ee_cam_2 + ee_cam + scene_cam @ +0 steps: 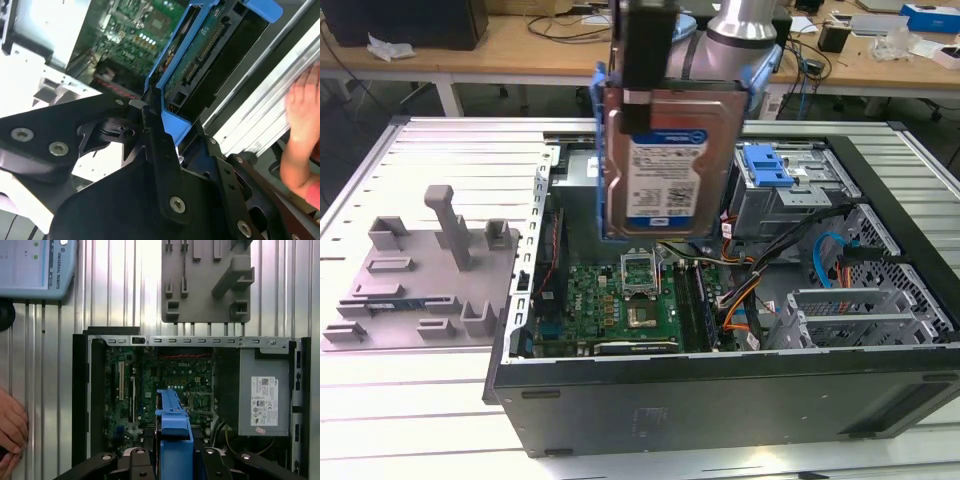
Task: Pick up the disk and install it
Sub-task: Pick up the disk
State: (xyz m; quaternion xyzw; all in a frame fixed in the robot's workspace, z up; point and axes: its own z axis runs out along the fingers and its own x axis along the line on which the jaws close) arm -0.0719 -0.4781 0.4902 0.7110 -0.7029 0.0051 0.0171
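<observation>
- Exterior view: in the upper middle of the frame, the gripper point(642, 88) holds the disk point(665, 170) upright, label to the camera, above the open case point(720, 400) and its green board point(620, 300). A blue latch point(767, 165) sits on a cage just beside the disk, toward the exterior view's right. A grey fixture point(430, 265) lies on the slatted table point(410, 420) at the exterior view's left.
- Second wrist view: seen close up, the gripper point(170, 125) has its jaws pinching the blue bracket at the disk's edge. The disk point(210, 55) shows its connector end and circuit side here, with the board point(145, 30) beyond. A person's hand point(300, 125) is at the table's slats point(260, 100), outside the case.
- First wrist view: looking straight down, the disk point(175, 427) appears edge-on as a blue strip between the gripper's black fingers point(140, 462), over the board point(165, 375). This angle adds the grey power supply point(262, 397) inside the case point(80, 390), the fixture point(205, 285) beyond the case wall, a pendant point(35, 265) on the table point(125, 285), and the hand point(10, 435) beside the case.
</observation>
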